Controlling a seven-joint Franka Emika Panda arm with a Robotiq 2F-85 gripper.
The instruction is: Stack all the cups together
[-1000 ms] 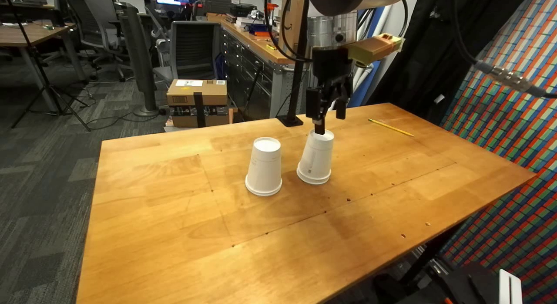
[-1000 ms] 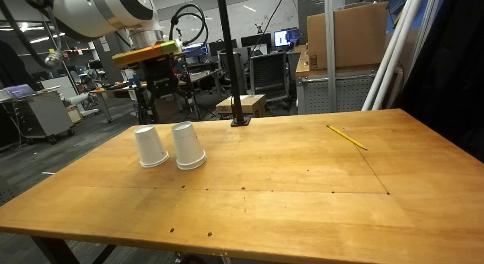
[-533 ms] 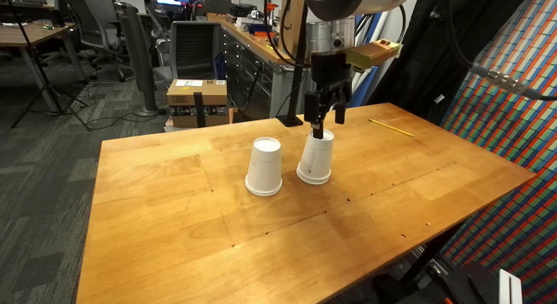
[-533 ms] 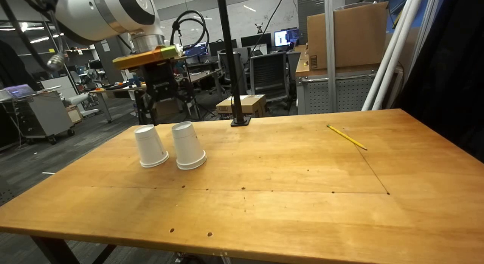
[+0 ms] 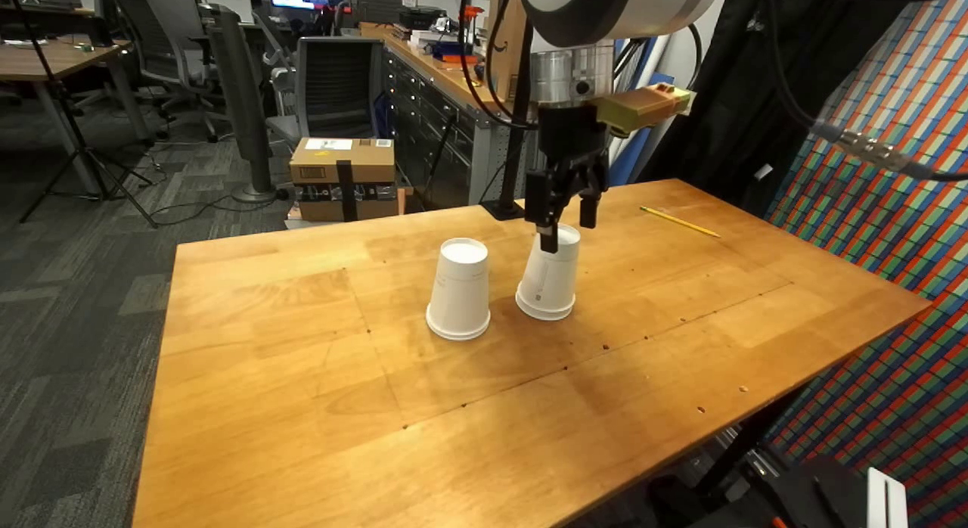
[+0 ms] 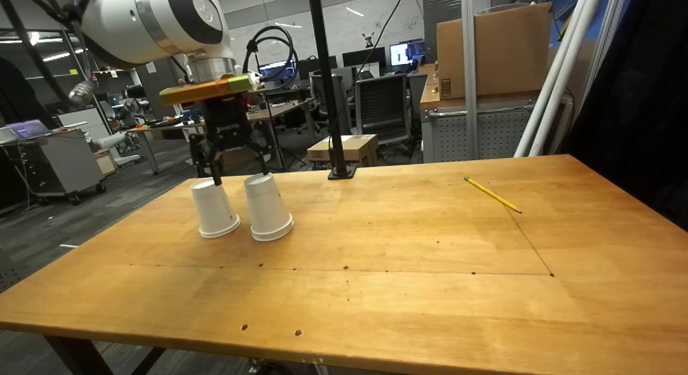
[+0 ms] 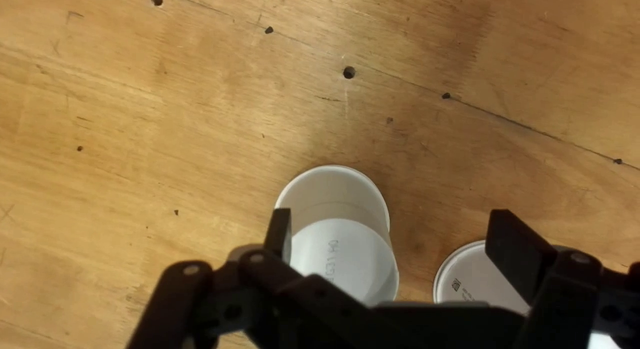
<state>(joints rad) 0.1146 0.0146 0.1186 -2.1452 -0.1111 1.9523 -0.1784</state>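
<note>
Two white cup forms stand upside down on the wooden table, a small gap between them. The left cup [image 5: 457, 297] also shows in the other exterior frame [image 6: 215, 214] and at the wrist view's right [image 7: 477, 274]. The right cup [image 5: 550, 278] also shows there [image 6: 267, 208] and in the wrist view's middle [image 7: 345, 254]. Its rim looks doubled, as if cups are nested; no third cup stands apart. My gripper [image 5: 569, 237] is open and empty above the cups, fingertips near the height of their narrow ends. Contact cannot be told.
A yellow pencil [image 5: 679, 221] lies on the wooden table [image 5: 318, 392], at the right in both exterior views. A black post [image 6: 327, 95] rises from the far table edge, near the arm. Cardboard boxes [image 6: 349, 146] stand behind the table.
My gripper has moved down toward the cups, and its fingertips now overlap the cups' narrow ends in the exterior views. The cups have not moved.
</note>
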